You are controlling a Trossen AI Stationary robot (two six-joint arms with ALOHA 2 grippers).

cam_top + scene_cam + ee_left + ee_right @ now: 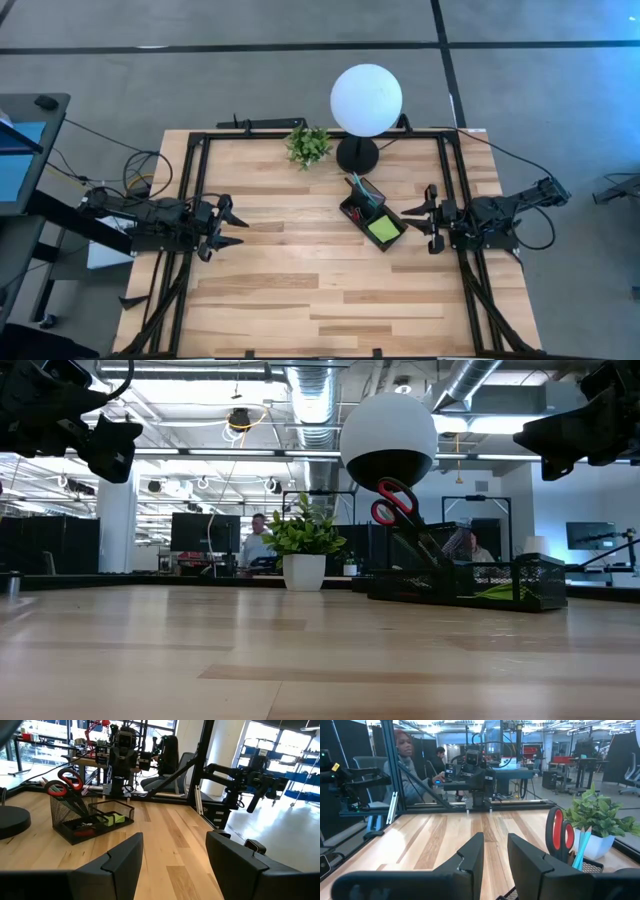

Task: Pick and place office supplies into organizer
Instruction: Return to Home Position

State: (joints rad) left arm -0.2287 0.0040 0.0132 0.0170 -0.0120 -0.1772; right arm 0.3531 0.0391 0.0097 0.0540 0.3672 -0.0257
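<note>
tabletop (300, 290), lower frame of the high view: pale wood planks, smooth, low satin sheen. organizer (535, 580), right of centre in the low view: black metal mesh, matt. scissors (395, 505) above it: glossy red plastic handles. sticky-note pad (384, 229): lime-green matt paper. globe lamp (366, 98), upper centre: smooth matt white sphere. left claw (175, 840) and right claw (495, 840): dark matt plastic.

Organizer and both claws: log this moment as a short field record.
organizer: on the table, beside the lamp base
scissors: red handles up, standing in the taller section
sticky-note pad: lime green, in a low compartment
left claw: open, empty, raised over the table's left side
right claw: open, empty, raised to the right of the organizer
</note>
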